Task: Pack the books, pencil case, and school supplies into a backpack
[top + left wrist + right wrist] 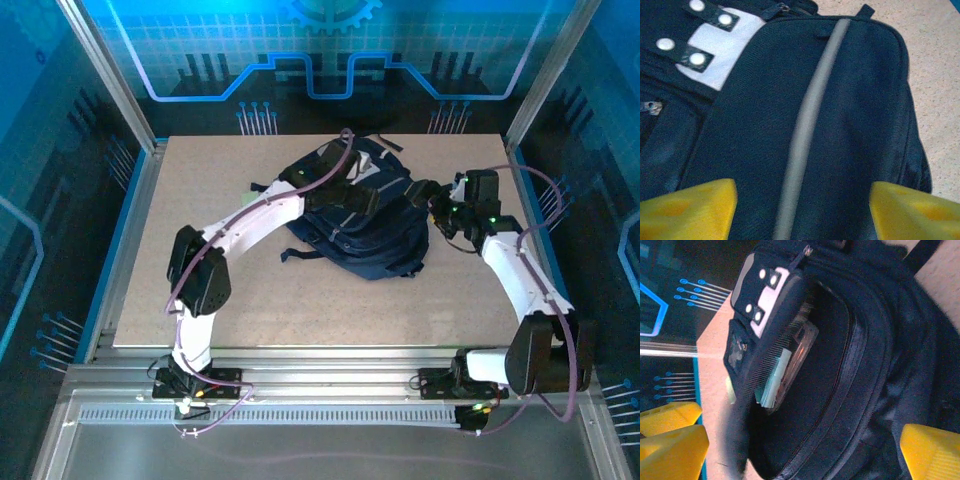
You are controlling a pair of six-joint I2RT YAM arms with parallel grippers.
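Observation:
The dark navy backpack [365, 225] lies in the middle of the table. My left gripper [802, 200] is open just over its front panel, one yellow fingertip [695, 210] on each side of the grey stripe [807, 115], with nothing held. My right gripper [805, 440] is open at the backpack's right side [438, 205], facing an unzipped pocket [810, 405]. Inside that pocket a pale teal pad [774, 382] leans against a translucent pouch, apparently the pencil case [802, 342]. The books are hidden.
The white patch with metal snaps [722, 47] sits at the top left of the left wrist view. Bare table [300, 310] lies in front of the backpack. A metal frame post [110, 75] and blue walls close in the sides.

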